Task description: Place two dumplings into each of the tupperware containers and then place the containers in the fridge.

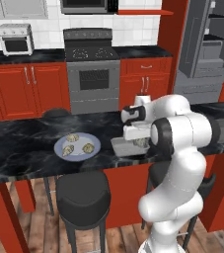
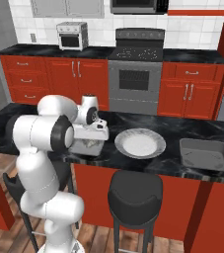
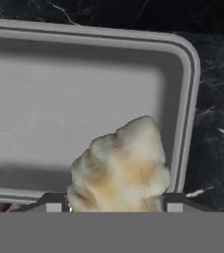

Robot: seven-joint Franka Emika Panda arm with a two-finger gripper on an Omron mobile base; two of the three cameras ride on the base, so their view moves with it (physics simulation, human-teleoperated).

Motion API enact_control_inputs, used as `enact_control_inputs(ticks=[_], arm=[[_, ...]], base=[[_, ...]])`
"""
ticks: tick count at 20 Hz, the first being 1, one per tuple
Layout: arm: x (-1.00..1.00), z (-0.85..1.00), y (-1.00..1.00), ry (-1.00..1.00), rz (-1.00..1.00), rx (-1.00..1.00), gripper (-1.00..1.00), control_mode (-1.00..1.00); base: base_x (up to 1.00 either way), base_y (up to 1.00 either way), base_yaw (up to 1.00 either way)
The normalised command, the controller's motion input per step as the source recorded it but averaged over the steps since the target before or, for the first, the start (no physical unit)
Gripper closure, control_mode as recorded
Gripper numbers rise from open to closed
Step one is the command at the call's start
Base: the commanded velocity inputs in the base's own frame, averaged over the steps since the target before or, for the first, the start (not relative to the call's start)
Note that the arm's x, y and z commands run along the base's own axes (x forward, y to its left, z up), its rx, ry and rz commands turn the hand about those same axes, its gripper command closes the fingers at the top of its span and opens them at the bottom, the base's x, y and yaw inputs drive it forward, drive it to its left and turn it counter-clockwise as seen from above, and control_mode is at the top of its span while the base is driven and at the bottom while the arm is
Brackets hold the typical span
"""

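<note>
- Black marble counter runs across a red-cabinet kitchen, with a stove behind.
- Left of the near tupperware container, in the left base view, the round plate carries three dumplings.
- Over that container the tool is clamped on a fourth dumpling; the hand view shows the tray's bare floor beneath it.
- Well to the container's right, in the right base view, the second tupperware container sits unfilled.
- Behind and to the right, the fridge stands open.
- Judgement: the first dumpling is being delivered; next, lower it slightly, spread the fingers, then return to the plate.
</note>
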Motion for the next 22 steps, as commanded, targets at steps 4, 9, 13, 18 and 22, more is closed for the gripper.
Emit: enact_control_inputs(ticks=[4,9,13,18,22], arm=[[0.03,-0.10,0.06,0.00,0.01,0.00,1.00,-1.00],[0.25,-0.03,0.14,0.01,0.01,0.00,1.00,-1.00],[0.59,0.00,0.15,0.04,0.01,0.00,1.00,-1.00],[0.20,0.00,-0.02,0.01,0.00,0.00,1.00,-1.00],[-0.02,0.00,-0.07,0.00,0.00,0.00,1.00,-1.00]], base=[[0.00,0.00,0.00],[0.00,0.00,0.00],[0.00,0.00,0.00],[0.00,0.00,0.00],[0.00,0.00,0.00]])
